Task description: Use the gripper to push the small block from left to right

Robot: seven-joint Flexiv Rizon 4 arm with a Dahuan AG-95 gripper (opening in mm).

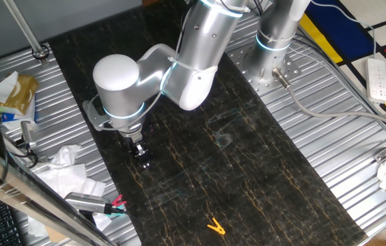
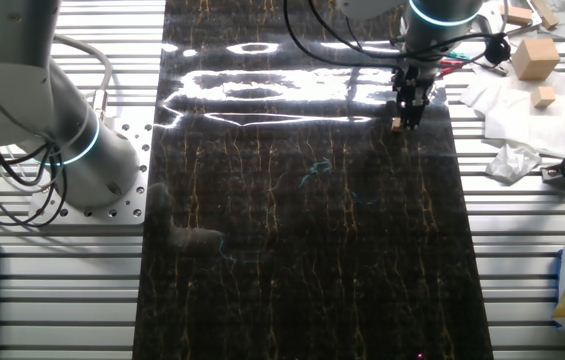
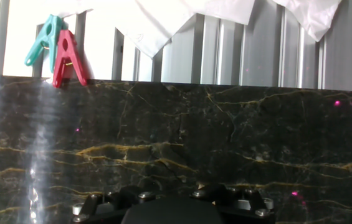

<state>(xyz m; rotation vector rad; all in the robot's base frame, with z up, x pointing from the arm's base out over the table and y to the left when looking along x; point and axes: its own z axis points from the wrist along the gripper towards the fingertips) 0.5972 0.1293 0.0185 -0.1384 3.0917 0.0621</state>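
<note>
Small block [image 2: 398,125]: tiny wooden cube near the counter [image 2: 302,260] edge, touching the gripper [image 2: 408,120]. Fingers: open, how wide a spread cannot be told. Risk: off-centre contact could let it slip aside.

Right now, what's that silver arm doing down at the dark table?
The silver-grey robot arm has lowered its small black hand to the dark marbled mat, near the mat's edge. A tiny light-brown wooden block sits right beside the fingertips, apparently touching them. The fingers are open. It looks set up to push the block across the mat. A yellow-orange clip lies far off, untouched.
</note>
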